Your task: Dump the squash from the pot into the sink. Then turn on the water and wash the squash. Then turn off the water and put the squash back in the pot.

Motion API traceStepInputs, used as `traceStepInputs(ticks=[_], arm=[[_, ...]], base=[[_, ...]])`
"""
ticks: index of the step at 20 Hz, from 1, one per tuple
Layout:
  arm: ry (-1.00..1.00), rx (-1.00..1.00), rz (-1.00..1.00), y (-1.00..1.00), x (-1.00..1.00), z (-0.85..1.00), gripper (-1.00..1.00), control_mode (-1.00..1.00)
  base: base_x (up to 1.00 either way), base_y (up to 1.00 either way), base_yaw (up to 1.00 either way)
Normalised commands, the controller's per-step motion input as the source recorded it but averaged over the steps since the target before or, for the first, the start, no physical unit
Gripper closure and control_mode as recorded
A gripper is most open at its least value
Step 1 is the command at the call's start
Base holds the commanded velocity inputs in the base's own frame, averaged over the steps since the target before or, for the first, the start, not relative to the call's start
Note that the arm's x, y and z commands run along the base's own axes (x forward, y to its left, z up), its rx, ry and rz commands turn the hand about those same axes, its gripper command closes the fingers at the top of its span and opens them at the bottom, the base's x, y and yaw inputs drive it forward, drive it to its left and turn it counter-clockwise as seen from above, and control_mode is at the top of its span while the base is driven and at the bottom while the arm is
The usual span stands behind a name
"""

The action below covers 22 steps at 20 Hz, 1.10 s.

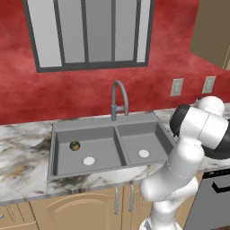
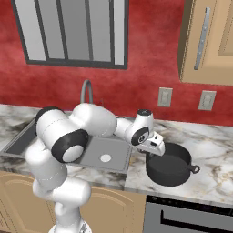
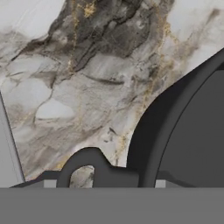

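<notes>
Right base view: my gripper [image 2: 154,154] sits at the pot's [image 2: 170,169] left handle (grip state I cannot tell); left base view: the squash [image 1: 74,145] lies in the sink's [image 1: 108,123] left basin.

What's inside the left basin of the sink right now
The squash lies in the sink's left basin, beside a white drain. Nothing else shows there; its near wall is out of sight.

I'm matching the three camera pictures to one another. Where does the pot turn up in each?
Left base view: at the right edge, partly hidden behind the arm.
Right base view: the pot stands on the counter, lower right, just right of the sink.
Hand view: its dark rim and loop handle fill the lower right.
Shared landmark: the sink, also central in the left base view.
</notes>
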Motion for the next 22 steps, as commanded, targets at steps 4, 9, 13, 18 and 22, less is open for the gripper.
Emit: traceStepInputs(ticks=[4, 9, 13, 18, 22], arm=[[-0.01, 0.00, 0.00, -0.09, 0.36, -0.11, 1.00, -1.00], [-0.01, 0.00, 0.01, -0.03, 0.14, -0.08, 1.00, -1.00], [-0.01, 0.00, 0.02, 0.00, -0.02, -0.14, 1.00, -1.00], [-0.02, 0.00, 0.03, 0.10, -0.15, -0.19, -1.00, -1.00], [-0.02, 0.00, 0.02, 0.13, -0.11, -0.10, -1.00, -1.00]], base=[[0.00, 0.00, 0.00], [0.00, 0.00, 0.00], [0.00, 0.00, 0.00], [0.00, 0.00, 0.00], [0.00, 0.00, 0.00]])
